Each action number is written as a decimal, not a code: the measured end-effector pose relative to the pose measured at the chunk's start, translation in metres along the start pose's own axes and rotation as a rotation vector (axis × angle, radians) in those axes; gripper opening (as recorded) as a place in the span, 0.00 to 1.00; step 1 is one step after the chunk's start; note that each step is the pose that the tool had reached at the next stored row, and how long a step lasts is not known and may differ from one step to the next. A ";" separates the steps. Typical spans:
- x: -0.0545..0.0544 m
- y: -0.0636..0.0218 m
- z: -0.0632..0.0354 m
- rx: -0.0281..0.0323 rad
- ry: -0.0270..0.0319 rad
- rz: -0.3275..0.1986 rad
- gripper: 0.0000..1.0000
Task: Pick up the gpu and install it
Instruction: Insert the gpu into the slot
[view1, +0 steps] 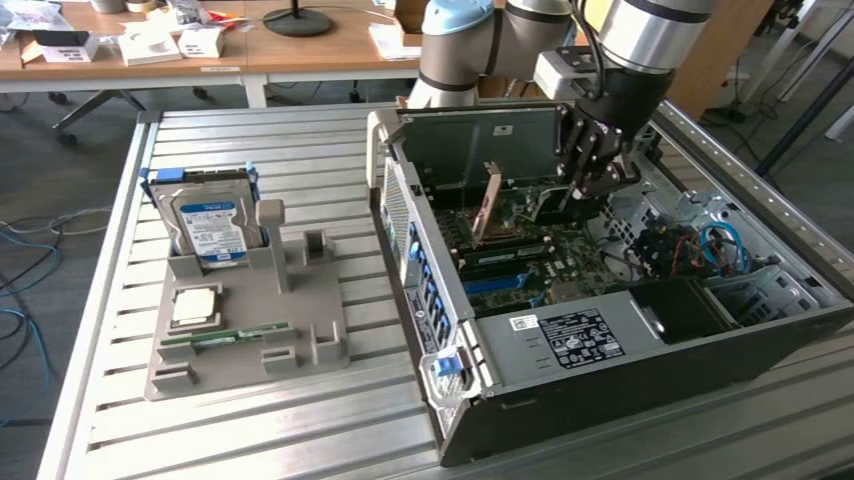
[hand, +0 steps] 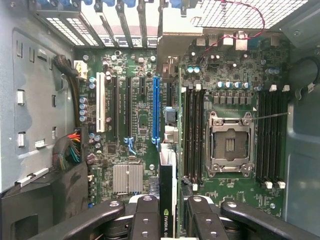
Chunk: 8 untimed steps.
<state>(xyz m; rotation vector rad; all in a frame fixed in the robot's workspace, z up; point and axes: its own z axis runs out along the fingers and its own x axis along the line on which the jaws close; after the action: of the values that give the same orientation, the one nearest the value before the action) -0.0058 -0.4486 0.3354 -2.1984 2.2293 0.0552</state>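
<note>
Item: gpu (hand: 167, 190), a thin dark card seen edge-on, with a green-lettered label at the gripped end. It is inside the open computer case (view1: 534, 400), over the motherboard (hand: 142, 125), running parallel to the long blue slot (hand: 156, 107) and just beside it. Whether it is seated in a slot cannot be told.

Holder: gripper (hand: 170, 212), lowered into the case (view1: 587, 185), jaws partly closed with one finger on each face of the card.

Nearby on the board: empty processor socket (hand: 229, 145); finned silver heatsink (hand: 127, 177).

Outside the case, well apart towards the exterior view's left: grey fixture (view1: 314, 330) on the slatted metal table (view1: 267, 140), carrying an upright hard drive (view1: 211, 225) and a green memory stick (view1: 240, 333).
</note>
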 end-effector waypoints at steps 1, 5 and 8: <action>0.000 0.0000 0.0000 0.0000 0.0000 0.000 0.26; 0.000 0.0019 0.0001 0.0009 0.0000 0.000 0.26; 0.000 0.0046 0.0003 0.0026 0.0000 0.000 0.26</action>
<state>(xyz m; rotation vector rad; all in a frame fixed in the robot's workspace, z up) -0.0104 -0.4486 0.3351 -2.1972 2.2280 0.0523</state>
